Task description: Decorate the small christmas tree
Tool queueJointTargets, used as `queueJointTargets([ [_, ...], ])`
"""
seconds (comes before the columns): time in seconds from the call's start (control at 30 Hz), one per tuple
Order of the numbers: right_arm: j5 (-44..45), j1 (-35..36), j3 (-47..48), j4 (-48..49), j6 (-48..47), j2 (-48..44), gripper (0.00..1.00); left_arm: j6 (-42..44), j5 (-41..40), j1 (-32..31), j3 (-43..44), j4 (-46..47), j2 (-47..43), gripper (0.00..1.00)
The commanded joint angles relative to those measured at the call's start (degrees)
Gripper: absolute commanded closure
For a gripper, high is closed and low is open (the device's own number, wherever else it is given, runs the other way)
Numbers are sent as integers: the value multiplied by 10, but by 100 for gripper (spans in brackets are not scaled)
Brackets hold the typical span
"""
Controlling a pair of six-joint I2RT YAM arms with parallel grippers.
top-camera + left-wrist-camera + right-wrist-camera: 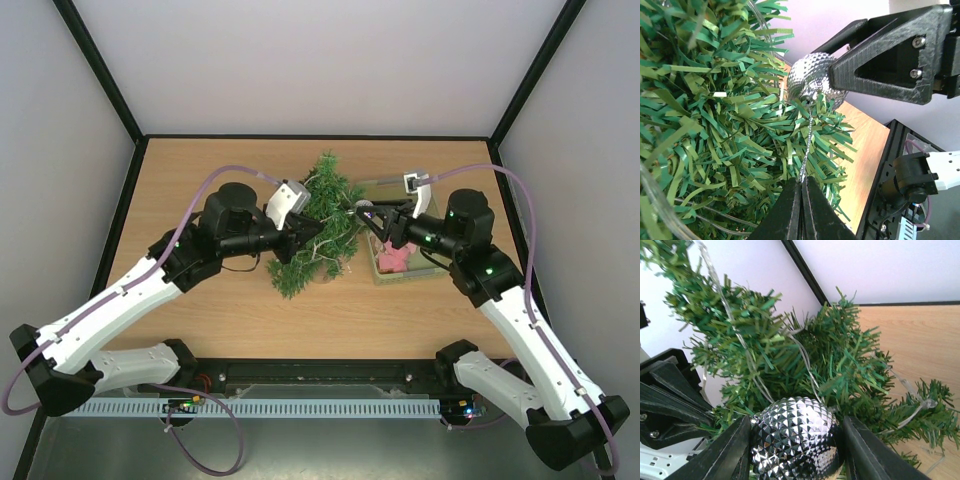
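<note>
Right gripper (368, 214) clamping silver bauble (792, 437); left gripper (801, 205) pinching its hanging string (808, 142) taut. Hanging ornament on small christmas tree (318, 225), sitting mid-table between arms. Next, likely needing string looped over branch tip, then releasing.

Wooden table (200, 320) filled mid-frame when I checked. Two things sat on it: small christmas tree (318, 225) at centre, pale green basket (378, 272) just right of it, touching its branches. Couldn't tell whether the tree stood upright or tilted.
</note>
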Motion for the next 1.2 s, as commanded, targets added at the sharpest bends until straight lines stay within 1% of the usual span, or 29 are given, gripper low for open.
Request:
queueJointTargets([
  [0.0, -3, 0, -14, 11, -1, 2, 60, 3, 13, 0, 17, 7, 7, 98],
  [0.27, -2, 0, -22, 25, 3, 9, 60, 4, 13, 0, 22, 11, 9, 97],
  [0.43, -2, 0, -26, 38, 11, 8, 60, 1, 12, 0, 24, 23, 8, 92],
  [0.5, -3, 0, -27, 42, 16, 8, 60, 0, 10, 0, 26, 26, 8, 87],
  [0.77, -3, 0, -38, 28, 14, -4, 59, -2, 6, 0, 28, 26, 2, 85],
  [0.97, -12, 0, -38, 16, 18, -11, 49, -5, 6, 0, 26, 23, -1, 85],
  [1.07, -11, 0, -32, 13, 21, -20, 48, -6, 6, 0, 25, 24, -5, 85],
  [1.17, -25, 0, -31, 13, 34, -25, 50, -6, 5, 0, 24, 25, -4, 86],
])
